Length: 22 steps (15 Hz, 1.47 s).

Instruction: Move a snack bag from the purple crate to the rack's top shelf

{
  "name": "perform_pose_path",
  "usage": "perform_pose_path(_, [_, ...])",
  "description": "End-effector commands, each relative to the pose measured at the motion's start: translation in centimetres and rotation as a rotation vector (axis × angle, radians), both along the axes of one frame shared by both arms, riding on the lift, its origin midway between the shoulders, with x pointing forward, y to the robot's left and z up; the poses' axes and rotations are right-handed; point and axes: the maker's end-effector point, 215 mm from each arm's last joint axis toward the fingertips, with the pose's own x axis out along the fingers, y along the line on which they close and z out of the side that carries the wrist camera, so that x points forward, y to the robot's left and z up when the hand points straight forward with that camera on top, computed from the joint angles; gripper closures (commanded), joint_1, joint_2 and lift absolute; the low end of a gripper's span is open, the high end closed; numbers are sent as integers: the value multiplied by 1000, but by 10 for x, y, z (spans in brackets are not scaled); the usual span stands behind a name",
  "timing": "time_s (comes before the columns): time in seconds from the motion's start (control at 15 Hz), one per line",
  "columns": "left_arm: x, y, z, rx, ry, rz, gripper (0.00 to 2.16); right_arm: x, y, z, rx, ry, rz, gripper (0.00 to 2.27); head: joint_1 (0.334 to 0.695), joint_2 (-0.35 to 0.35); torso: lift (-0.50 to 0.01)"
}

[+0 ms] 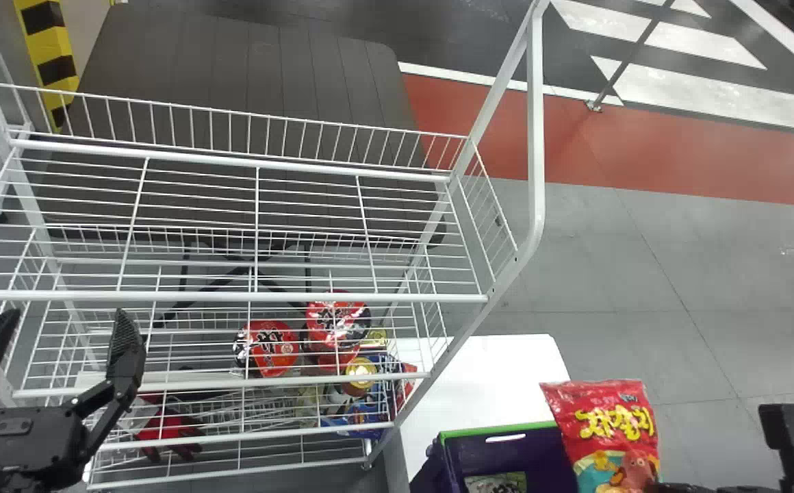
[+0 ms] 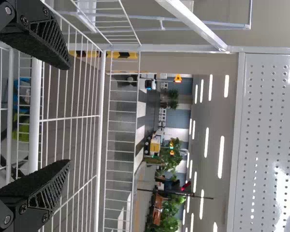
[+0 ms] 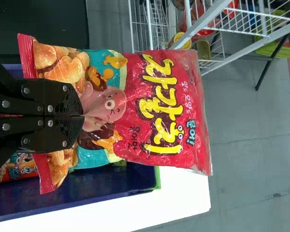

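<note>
The red snack bag (image 1: 606, 411) hangs beside the purple crate (image 1: 541, 452), at the crate's right edge, and my right gripper (image 1: 677, 488) shows at its lower end. In the right wrist view my right gripper (image 3: 82, 116) is shut on the lower end of the snack bag (image 3: 159, 111), with the purple crate (image 3: 111, 186) beneath. My left gripper (image 1: 65, 329) is parked at the left, in front of the white rack's top shelf (image 1: 253, 297). Seen from its own wrist, the left gripper (image 2: 70, 115) stands open with nothing between its fingers.
Lower rack shelves hold red packages (image 1: 274, 348), a gold-lidded item (image 1: 361, 373) and a red glove (image 1: 168, 428). The rack's right post (image 1: 537, 137) rises between the shelf and the right side. A white table (image 1: 493, 370) carries the crate. A dark table (image 1: 246, 68) stands behind the rack.
</note>
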Motion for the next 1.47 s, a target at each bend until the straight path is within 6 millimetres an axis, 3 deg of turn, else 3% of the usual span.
perform_pose_path(0.0, [-1, 2, -2, 4, 3, 5, 137, 11, 13, 25, 12, -74, 20, 1777, 695, -350, 0])
perform_pose_path(0.13, [-2, 6, -4, 6, 6, 12, 137, 28, 32, 65, 36, -187, 57, 1777, 695, -350, 0])
perform_pose_path(0.33, [-2, 7, -12, 9, 20, 14, 137, 36, 57, 126, 76, -339, 78, 1777, 695, -350, 0])
perform_pose_path(0.53, [0, 10, -17, 13, 24, 18, 137, 35, 73, 181, 121, -465, 79, 1777, 695, -350, 0])
perform_pose_path(0.73, [1, 10, -20, 13, 28, 19, 137, 36, 87, 223, 131, -553, 70, 1777, 695, -350, 0])
perform_pose_path(0.87, [1, 9, -20, 12, 28, 19, 137, 45, 104, 238, 166, -586, 74, 1777, 695, -350, 0])
perform_pose_path(1.07, [0, 5, -18, 7, 21, 15, 137, 78, 138, 260, 235, -644, 94, 1777, 695, -350, 0])
perform_pose_path(1.4, [-8, 6, -16, 1, 8, 16, 137, 127, 226, 254, 368, -593, 173, 1777, 695, -350, 0])
